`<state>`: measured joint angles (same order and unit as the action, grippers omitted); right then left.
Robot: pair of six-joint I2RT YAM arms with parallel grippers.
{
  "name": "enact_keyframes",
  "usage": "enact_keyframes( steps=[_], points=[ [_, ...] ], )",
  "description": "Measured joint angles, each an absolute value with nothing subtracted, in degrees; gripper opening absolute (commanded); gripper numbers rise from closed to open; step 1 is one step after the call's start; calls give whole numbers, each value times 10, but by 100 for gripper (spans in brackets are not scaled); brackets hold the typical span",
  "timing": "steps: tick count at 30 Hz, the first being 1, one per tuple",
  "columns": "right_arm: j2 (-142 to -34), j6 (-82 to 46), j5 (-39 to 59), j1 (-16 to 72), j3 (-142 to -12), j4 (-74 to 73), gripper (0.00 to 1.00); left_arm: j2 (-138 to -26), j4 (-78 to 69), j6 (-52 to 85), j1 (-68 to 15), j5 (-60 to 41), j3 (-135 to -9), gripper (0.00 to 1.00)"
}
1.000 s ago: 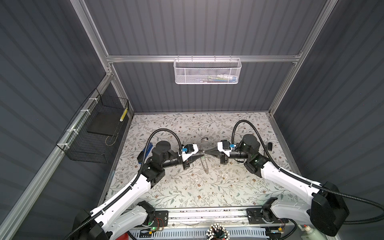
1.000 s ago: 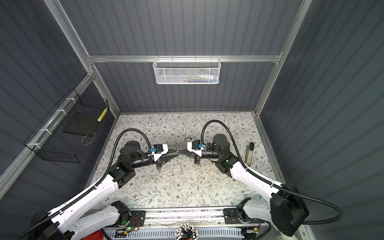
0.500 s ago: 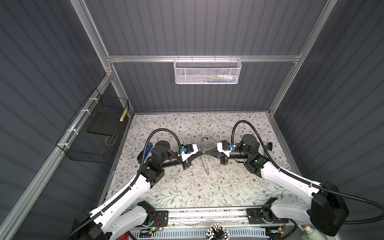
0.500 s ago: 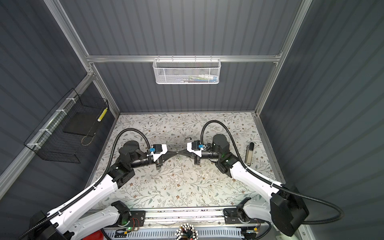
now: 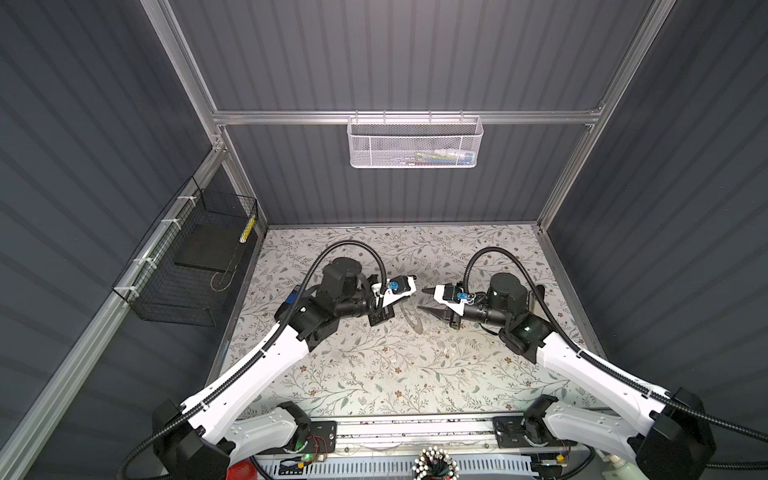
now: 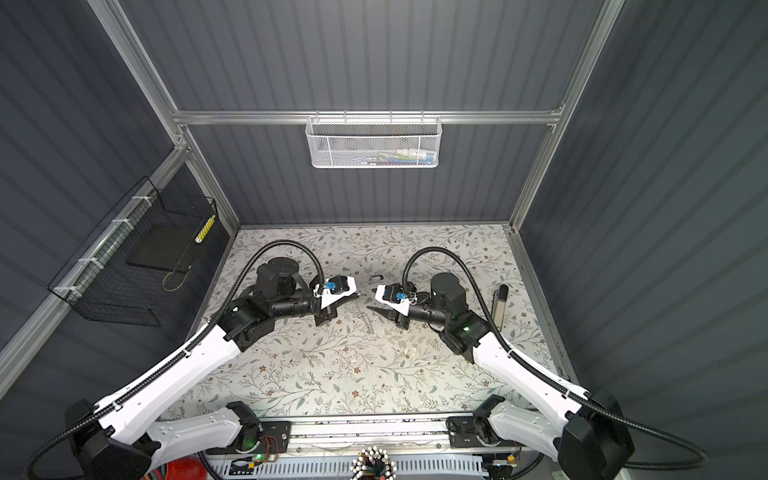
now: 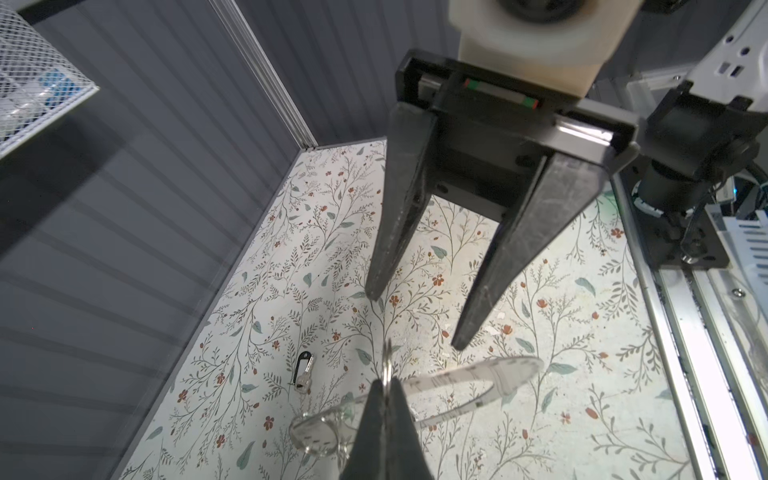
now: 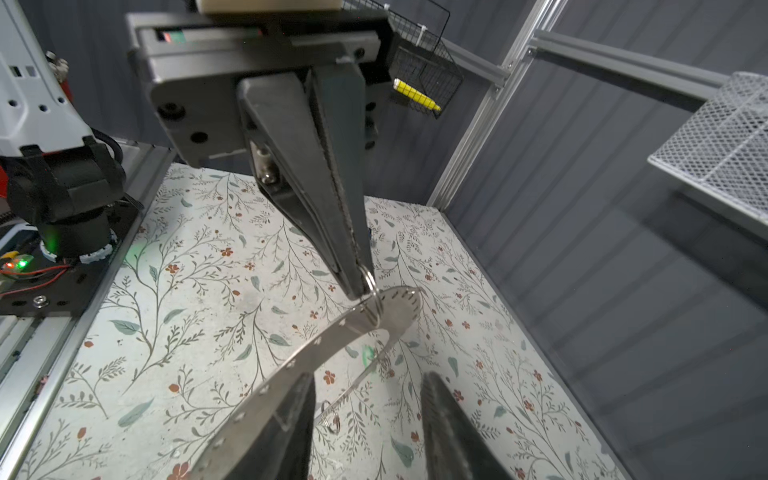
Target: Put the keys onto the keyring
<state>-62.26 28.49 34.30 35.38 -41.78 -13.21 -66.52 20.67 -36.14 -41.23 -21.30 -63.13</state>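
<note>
The keyring [image 8: 332, 338], a wide flat grey metal band with small holes, hangs above the table between both grippers; it also shows in both top views [image 5: 415, 324] [image 6: 368, 320]. My left gripper [image 7: 386, 384] [image 8: 358, 286] is shut on a small wire ring [image 8: 371, 291] that loops through the keyring's rim. My right gripper [image 8: 368, 378] [image 7: 415, 320] faces it, open, with the band crossing in front of one finger [image 8: 291, 419]. A silver key with a black head [image 7: 302, 374] [image 6: 376, 276] lies on the table behind them. The green-tagged key is not clearly visible.
A blue stapler [image 5: 293, 297] lies partly under the left arm. A dark and silver pen-like stick [image 6: 498, 307] lies by the right wall. A white mesh basket [image 5: 413, 143] hangs on the back wall, a black wire basket [image 5: 191, 266] on the left wall.
The left gripper has closed on the small wire ring. The right gripper, shut a second ago, has opened and drawn back slightly from the keyring.
</note>
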Motion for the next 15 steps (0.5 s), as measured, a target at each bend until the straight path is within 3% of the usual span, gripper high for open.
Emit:
enact_keyframes(
  steps=[15],
  points=[
    [-638, 243, 333, 358, -383, -182, 28, -753, 378, -434, -460, -112, -760, 0]
  ],
)
